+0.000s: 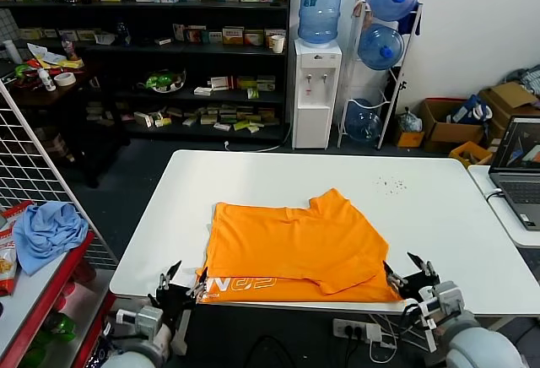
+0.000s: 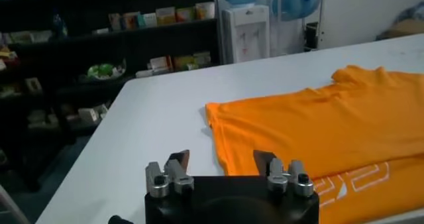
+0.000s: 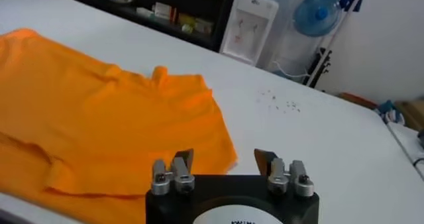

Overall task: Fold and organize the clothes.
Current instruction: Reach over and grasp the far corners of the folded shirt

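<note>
Head view: the orange T-shirt (image 1: 291,246) is seen folded on the white table (image 1: 439,216), lying toward the near edge, at about 6 o'clock from the table's middle. A strip with white lettering (image 1: 249,284) is exposed along the shirt's near hem, and a sleeve is pointed toward 12 o'clock.

The left gripper (image 1: 182,280) is placed at the shirt's 8 o'clock corner, just beside the fabric, with its fingers spread and nothing pinched between them. The right gripper (image 1: 409,268) is placed at the shirt's 4 o'clock corner, just beside the hem, likewise spread and empty.

In the left wrist view, the left gripper's fingers (image 2: 177,160) are seen apart over bare table, with the shirt's edge near one of them. In the right wrist view, the right gripper's fingers (image 3: 265,159) are seen apart beside the shirt's corner.

A light blue cloth (image 1: 49,231) is seen on a side shelf at 9 o'clock, well apart from the table.
</note>
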Action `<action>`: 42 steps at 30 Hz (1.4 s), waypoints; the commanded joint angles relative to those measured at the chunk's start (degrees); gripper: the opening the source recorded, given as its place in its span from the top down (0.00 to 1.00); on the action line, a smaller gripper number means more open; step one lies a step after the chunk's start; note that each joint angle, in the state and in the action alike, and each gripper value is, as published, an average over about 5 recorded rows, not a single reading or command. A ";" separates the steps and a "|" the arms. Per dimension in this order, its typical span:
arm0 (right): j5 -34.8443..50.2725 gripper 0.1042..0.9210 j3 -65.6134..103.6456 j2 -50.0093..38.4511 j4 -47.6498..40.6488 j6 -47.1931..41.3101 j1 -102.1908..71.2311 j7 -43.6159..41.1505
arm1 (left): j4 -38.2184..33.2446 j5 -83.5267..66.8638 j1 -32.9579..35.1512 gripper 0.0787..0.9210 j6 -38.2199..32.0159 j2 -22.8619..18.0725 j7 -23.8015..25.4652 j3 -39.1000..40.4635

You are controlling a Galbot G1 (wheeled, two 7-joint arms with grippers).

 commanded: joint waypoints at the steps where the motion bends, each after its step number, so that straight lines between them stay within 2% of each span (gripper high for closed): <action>1: 6.53 0.14 -5.74 -0.20 -16.04 2.28 21.97 -5.03 | 13.11 -4.40 -20.37 0.16 -0.31 -1.53 0.58 5.16; 5: 6.13 0.12 -10.13 1.73 -25.24 0.49 30.97 -7.34 | 23.60 -5.87 -30.18 0.12 -0.74 -5.15 1.28 9.68; 9: 4.66 0.12 -13.25 3.97 -33.57 -0.46 38.47 -10.60 | 31.89 -6.52 -36.55 0.12 -0.65 -8.29 2.01 12.76; 15: 0.46 0.12 -15.11 7.90 -42.90 -0.24 43.88 -16.92 | 43.01 -7.02 -42.86 0.12 0.47 -11.45 4.02 14.71; 20: -2.47 0.12 -15.76 11.11 -48.20 0.92 45.63 -20.45 | 49.13 -7.44 -46.06 0.12 0.95 -13.85 5.77 14.36; 32: -5.73 0.12 -17.81 16.75 -54.59 1.29 47.47 -22.87 | 55.73 -4.23 -48.49 0.12 0.62 -16.28 7.70 12.95; 42: -6.42 0.13 -18.65 17.95 -54.43 0.96 47.08 -22.95 | 50.99 -5.75 -44.48 0.12 2.34 -14.50 6.88 12.82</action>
